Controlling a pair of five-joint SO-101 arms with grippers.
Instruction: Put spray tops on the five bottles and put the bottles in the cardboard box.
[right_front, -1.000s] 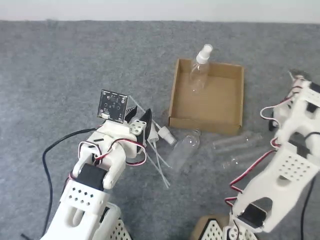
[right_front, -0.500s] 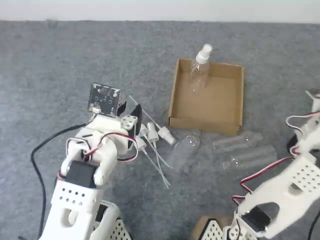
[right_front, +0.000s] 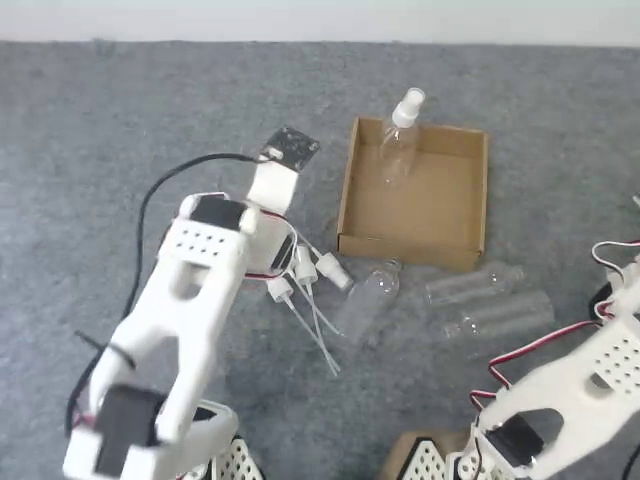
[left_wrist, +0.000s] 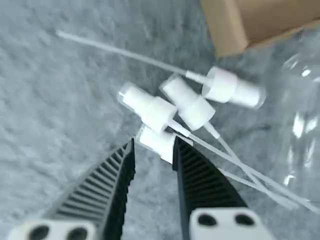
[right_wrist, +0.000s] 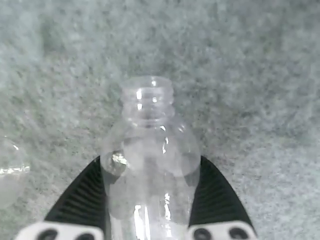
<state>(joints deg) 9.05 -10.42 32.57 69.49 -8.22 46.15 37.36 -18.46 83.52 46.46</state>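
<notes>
Box: a capped bottle (right_front: 398, 145) takes the far left part of the cardboard box (right_front: 344, 200); the rest of its floor is open.
Box front: an uncapped bottle (right_front: 368, 297) lies just beside the wall.
Spray tops (right_front: 305, 268): crowded together, tubes crossing; the left gripper (left_wrist: 153, 143), jaws apart, straddles one.
Right side: two bottles (right_front: 475, 285) lie across the carpet (right_front: 120, 130).
Right gripper (right_wrist: 150, 167): gap filled by a held bottle (right_wrist: 149, 145).

Grey carpet (right_front: 110, 130) spreads underneath everything, meeting a pale wall (right_front: 300, 18) along its far edge.
</notes>
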